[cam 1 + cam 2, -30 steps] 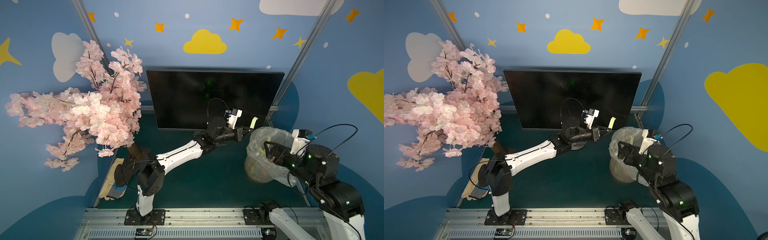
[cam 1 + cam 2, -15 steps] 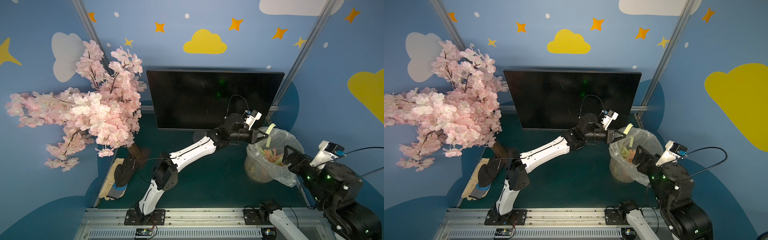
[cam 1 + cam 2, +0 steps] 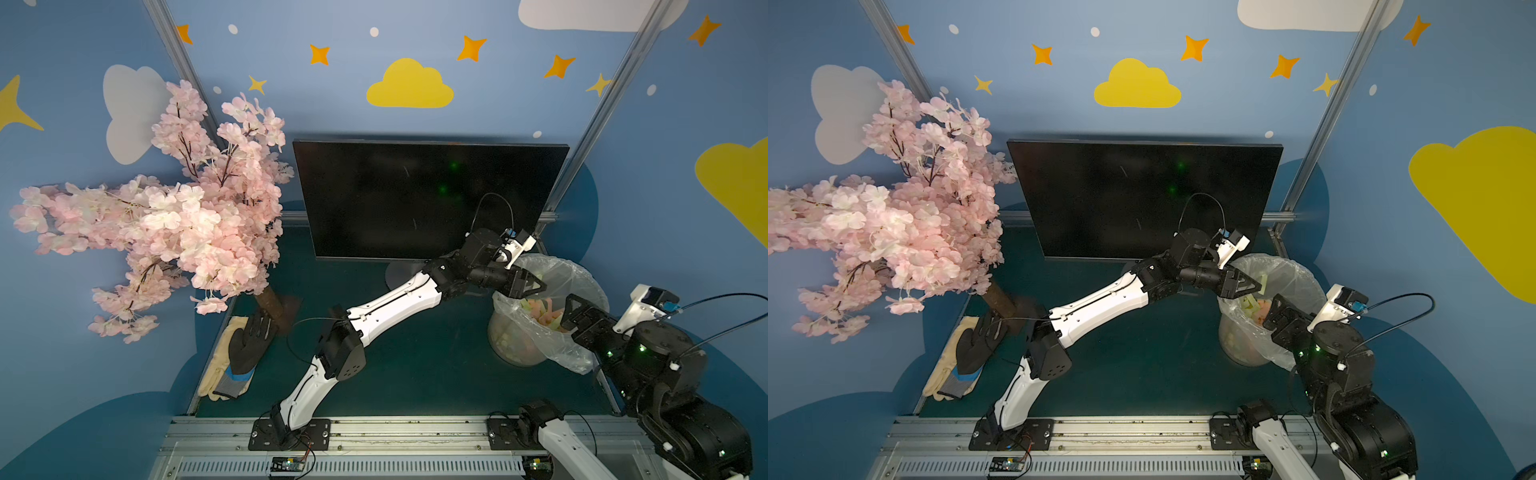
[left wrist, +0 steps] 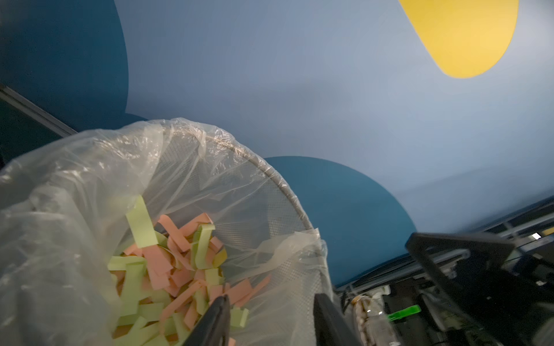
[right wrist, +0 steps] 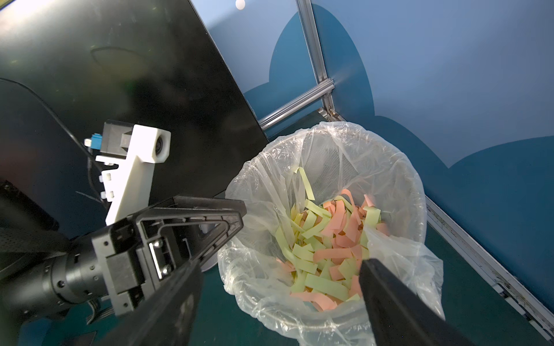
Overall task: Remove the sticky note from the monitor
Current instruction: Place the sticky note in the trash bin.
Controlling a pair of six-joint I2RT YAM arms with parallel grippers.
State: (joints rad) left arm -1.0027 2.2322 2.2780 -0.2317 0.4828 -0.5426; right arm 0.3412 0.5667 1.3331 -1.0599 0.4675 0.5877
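Observation:
The monitor (image 3: 415,199) (image 3: 1133,195) (image 5: 120,75) stands at the back with a bare dark screen. My left gripper (image 3: 540,286) (image 3: 1258,284) (image 4: 271,299) (image 5: 236,215) hangs over the back-left rim of the lined wire bin (image 3: 582,270) (image 4: 269,173), jaws open, nothing between them. A pale green sticky note (image 4: 141,221) (image 5: 305,182) stands up against the liner above the pile of green and pink strips, clear of the fingers. My right gripper (image 3: 571,303) (image 3: 1277,305) (image 5: 278,263) is open and empty at the bin's front edge.
A pink blossom tree (image 3: 166,216) fills the left side, with work gloves (image 3: 237,353) at its base. An aluminium frame post (image 3: 582,137) rises just behind the bin. The monitor's round stand (image 3: 399,274) sits under the left forearm.
The left arm swung right from the monitor to above the bin carrying the note, then its jaws opened and the note left them. The right arm drew back from the bin.

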